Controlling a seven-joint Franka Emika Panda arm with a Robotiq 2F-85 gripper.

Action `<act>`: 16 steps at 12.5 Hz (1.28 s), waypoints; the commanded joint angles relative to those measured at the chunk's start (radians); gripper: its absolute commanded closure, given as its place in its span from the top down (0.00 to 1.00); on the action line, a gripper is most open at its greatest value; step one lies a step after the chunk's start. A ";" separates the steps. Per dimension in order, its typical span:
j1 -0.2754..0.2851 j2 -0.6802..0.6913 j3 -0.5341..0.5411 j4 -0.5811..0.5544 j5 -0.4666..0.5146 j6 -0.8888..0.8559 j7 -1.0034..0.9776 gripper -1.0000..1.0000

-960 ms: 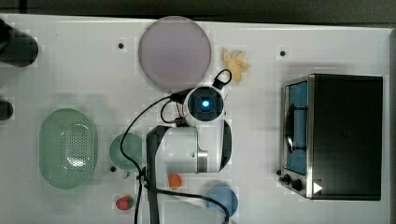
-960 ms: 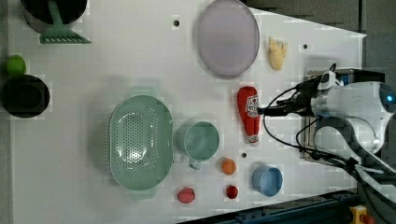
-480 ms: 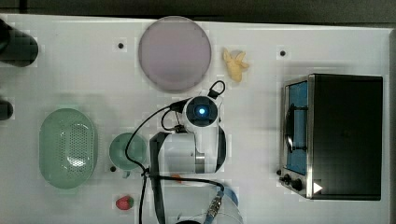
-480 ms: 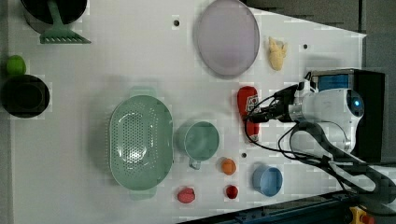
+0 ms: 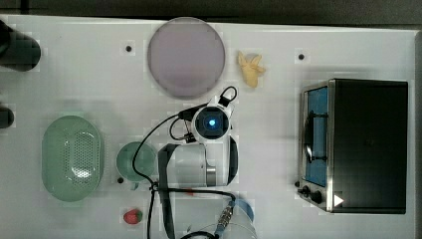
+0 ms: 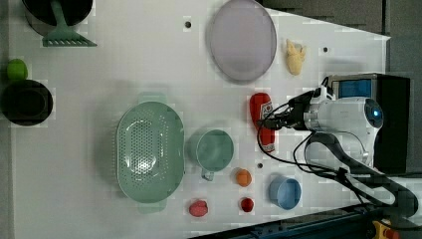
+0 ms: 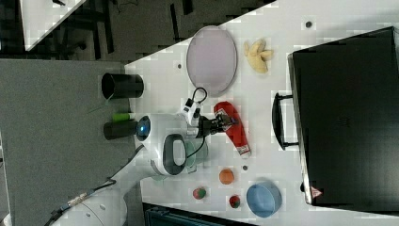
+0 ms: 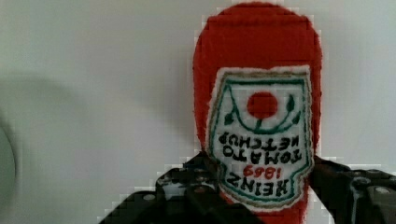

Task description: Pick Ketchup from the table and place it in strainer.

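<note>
Gripper (image 6: pixel 272 122): fingers on both sides of ketchup bottle (image 6: pixel 262 119), firm hold unclear | bottle: flat on table (image 6: pixel 124 59), centre-right of left view | strainer (image 6: pixel 149 152): centre-left, well apart

In the top view the arm's white housing covers the Ketchup (image 6: pixel 262 121) entirely. In the wrist view the bottle's lower part runs off the picture's edge between the dark fingers (image 8: pixel 196 184). In the top view the blue bowl (image 5: pixel 245 209) is half hidden beneath the arm's cable connector.
</note>
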 commanded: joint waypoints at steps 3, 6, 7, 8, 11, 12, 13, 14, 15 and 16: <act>-0.005 -0.115 0.002 0.012 0.002 -0.052 0.032 0.61; -0.002 -0.288 0.017 0.056 0.003 -0.311 0.033 0.61; -0.001 -0.338 0.027 0.075 0.003 -0.396 0.033 0.61; 0.000 -0.385 0.042 0.093 0.004 -0.470 0.042 0.61; 0.010 -0.479 0.111 0.145 0.018 -0.647 0.178 0.61; 0.014 -0.493 0.143 0.160 0.040 -0.678 0.235 0.61; 0.021 -0.499 0.179 0.172 0.067 -0.685 0.282 0.61; 0.026 -0.498 0.219 0.183 0.096 -0.685 0.335 0.61; 0.032 -0.492 0.260 0.191 0.119 -0.684 0.406 0.61; 0.036 -0.484 0.303 0.196 0.132 -0.681 0.490 0.61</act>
